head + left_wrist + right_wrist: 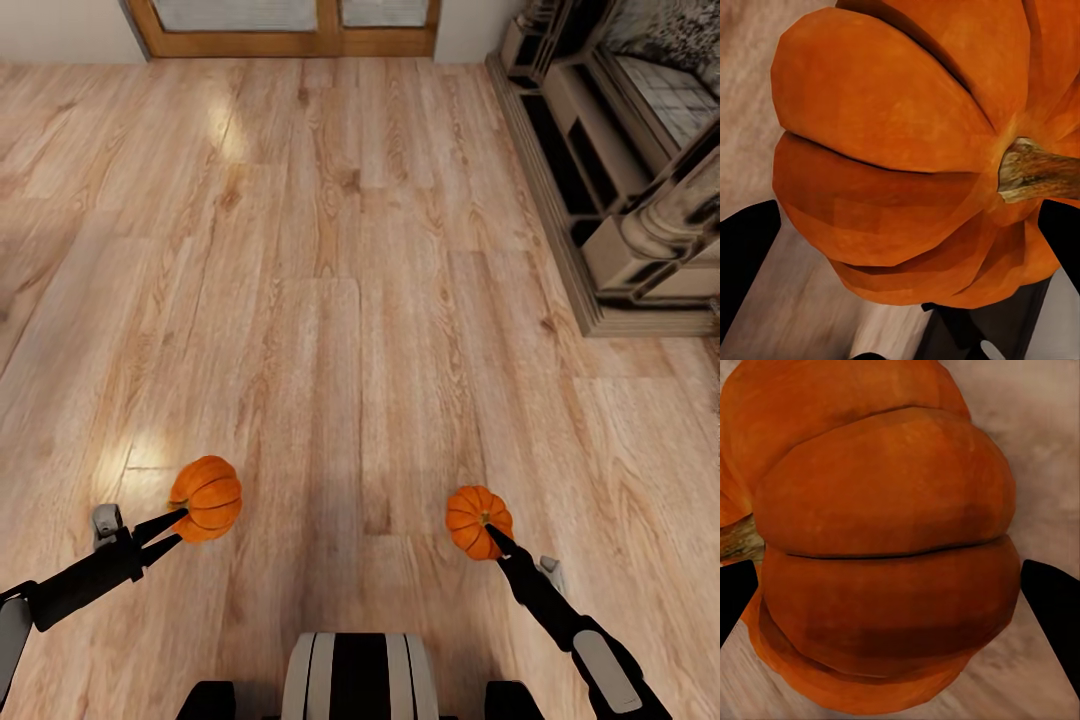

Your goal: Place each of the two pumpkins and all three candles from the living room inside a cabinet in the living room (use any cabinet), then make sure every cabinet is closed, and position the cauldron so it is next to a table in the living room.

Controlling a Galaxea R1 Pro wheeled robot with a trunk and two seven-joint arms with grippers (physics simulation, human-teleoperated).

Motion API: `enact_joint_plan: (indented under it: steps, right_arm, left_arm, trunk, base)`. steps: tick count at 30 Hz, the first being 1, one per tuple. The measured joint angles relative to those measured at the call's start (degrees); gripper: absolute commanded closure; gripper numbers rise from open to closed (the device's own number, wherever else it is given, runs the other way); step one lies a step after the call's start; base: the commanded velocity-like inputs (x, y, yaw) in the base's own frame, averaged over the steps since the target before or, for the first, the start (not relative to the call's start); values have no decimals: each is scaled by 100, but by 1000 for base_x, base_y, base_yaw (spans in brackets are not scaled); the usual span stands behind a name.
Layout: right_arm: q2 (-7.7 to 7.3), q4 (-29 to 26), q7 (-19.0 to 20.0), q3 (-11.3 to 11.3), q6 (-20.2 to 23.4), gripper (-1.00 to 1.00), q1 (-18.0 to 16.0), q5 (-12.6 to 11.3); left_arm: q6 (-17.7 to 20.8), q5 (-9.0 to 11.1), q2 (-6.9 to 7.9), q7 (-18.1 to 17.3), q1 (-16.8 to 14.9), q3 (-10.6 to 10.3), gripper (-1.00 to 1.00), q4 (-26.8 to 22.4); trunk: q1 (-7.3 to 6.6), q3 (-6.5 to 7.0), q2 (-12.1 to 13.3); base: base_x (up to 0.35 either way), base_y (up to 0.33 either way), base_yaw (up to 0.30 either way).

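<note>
A pumpkin [206, 497] in each claw

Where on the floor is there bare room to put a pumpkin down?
The wooden floor lies bare ahead of both held pumpkins, the left pumpkin and the right pumpkin, up to the door frame. The right side is crowded by the stone fireplace.

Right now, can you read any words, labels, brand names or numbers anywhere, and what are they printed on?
None: no text can be read in any view.
Left pumpkin in the left gripper: plain orange skin, no label.
Right pumpkin in the right gripper: plain too.
Wooden floor, fireplace and door frame: no lettering or signs.
</note>
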Motion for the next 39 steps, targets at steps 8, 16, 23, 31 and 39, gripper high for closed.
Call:
enact_joint_plan:
  steps: [8, 16, 23, 31, 39]
  right_arm:
    - [-55, -483, -10, 14, 1150, 100, -26, -19]
    - [-63, -1325, 28, 15, 2202, 100, 15, -61]
    - [22, -2179, 31, 22, 2277, 100, 45, 1]
    - [34, -2255, 5, 37, 2294, 100, 40, -1]
    - [43, -2367, 0, 42, 2286, 100, 40, -18]
  left_arm:
    - [2, -1, -8, 1, -1, -9, 100, 1]
    - [2, -14, -2, 4, 0, -181, 100, 0]
    - [4, -6, 0, 0, 0, -229, 100, 0]
    - [3, -9, -1, 16, 0, -239, 100, 0]
    - [-4, -9, 1, 22, 0, -239, 100, 0]
  trunk:
    - [-21, 178, 11]
    - [-41, 355, 21]
    - [-59, 509, 31]
    - [-80, 687, 41]
    - [-101, 864, 52]
  base:
    - [0, 0, 0]
    - [0, 0, 0]
    - [0, 0, 0]
    - [0, 0, 0]
    - [0, 0, 0]
